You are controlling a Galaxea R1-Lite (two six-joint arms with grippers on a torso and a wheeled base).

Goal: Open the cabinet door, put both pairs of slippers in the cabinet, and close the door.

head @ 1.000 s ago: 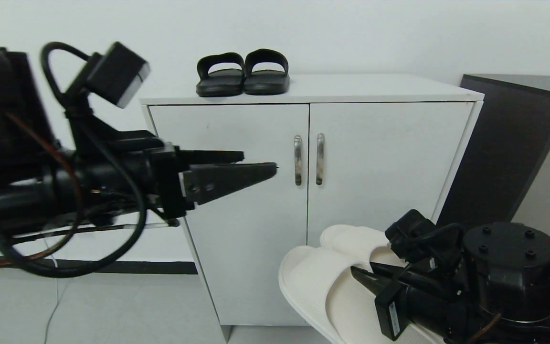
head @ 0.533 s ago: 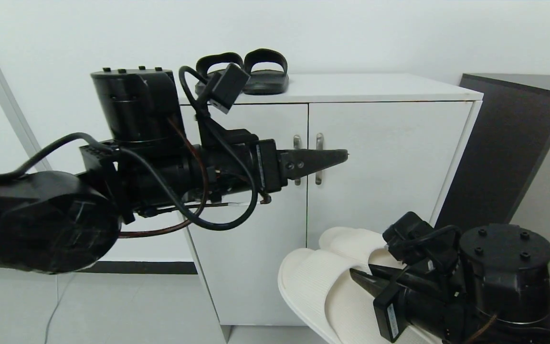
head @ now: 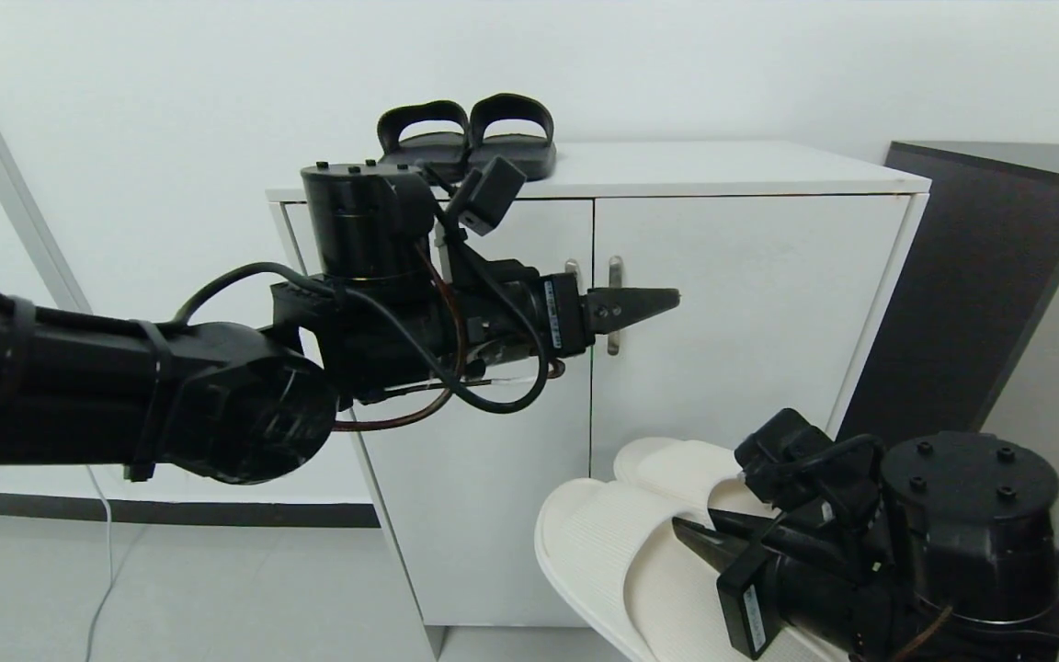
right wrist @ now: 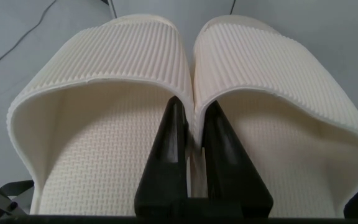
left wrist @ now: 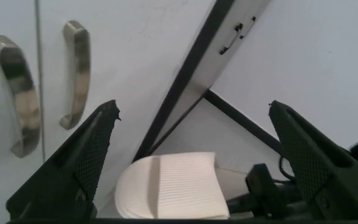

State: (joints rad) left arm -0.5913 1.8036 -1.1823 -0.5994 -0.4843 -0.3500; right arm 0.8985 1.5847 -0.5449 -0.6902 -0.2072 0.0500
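Advancing from frame left, the left gripper (head: 665, 302), fingers apart, now reaches the curved metal handles (left wrist: 78, 68) of the shut white cabinet (head: 750, 303), centre frame, so door-opening looks next. Lower right, the right gripper (right wrist: 194, 118) clamps the cream ribbed slippers (head: 612, 542); black rubber slides (head: 465, 138) sit on top.

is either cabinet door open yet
No, both cabinet doors sit flush and shut, with the open left claw hovering in front of them.
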